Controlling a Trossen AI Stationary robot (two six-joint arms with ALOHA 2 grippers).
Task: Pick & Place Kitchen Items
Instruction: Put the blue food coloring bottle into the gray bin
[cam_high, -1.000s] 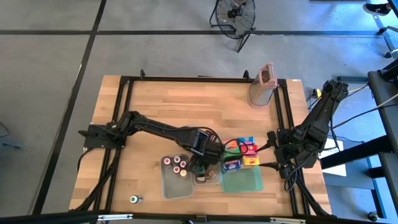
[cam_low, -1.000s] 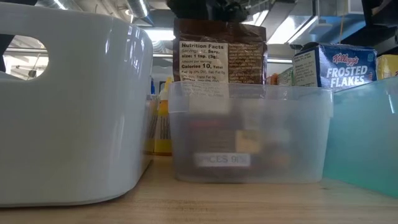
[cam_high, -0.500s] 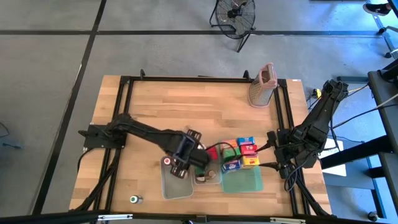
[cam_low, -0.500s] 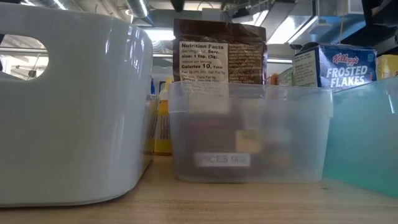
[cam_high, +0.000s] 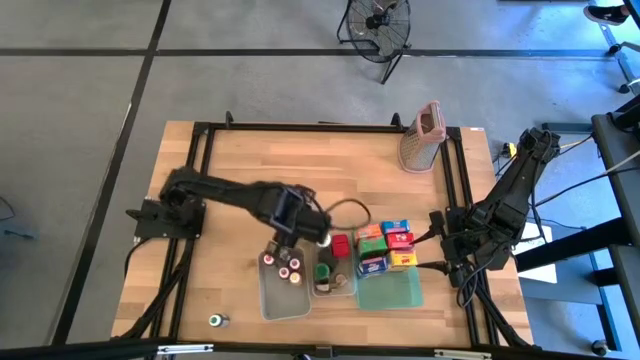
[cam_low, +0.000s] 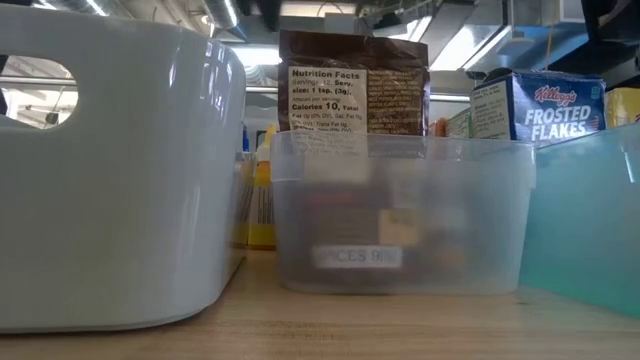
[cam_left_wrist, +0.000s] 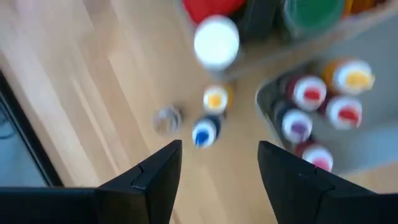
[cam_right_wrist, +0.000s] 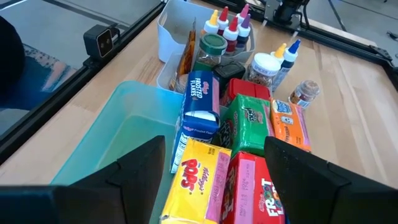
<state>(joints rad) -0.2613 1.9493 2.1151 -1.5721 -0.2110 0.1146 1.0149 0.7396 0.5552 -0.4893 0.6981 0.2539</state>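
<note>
The left gripper (cam_left_wrist: 217, 165), open and empty, hangs over small bottles (cam_left_wrist: 209, 118) standing loose on the surface beside the clear tub (cam_high: 283, 290) near the front edge; it should probably centre on one cap before descending, while the right gripper (cam_right_wrist: 214, 165), open, waits by the cartons (cam_right_wrist: 249, 130).

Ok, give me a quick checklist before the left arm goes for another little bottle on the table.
1. Left tool empty, jaws apart: ok.
2. Loose targets in sight: blue-capped bottle, yellow-capped bottle and small jar stand on bare wood: ok.
3. Room around the blue-capped bottle: the yellow-capped bottle stands very close beside it, touching or not: cannot tell.
4. Grey-white tub has free floor near its front edge: ok.
5. Right tool parked open over the green tray, away from the left arm: ok.
6. Stray green-capped jar near the table's front edge, upright: cannot tell.
</note>
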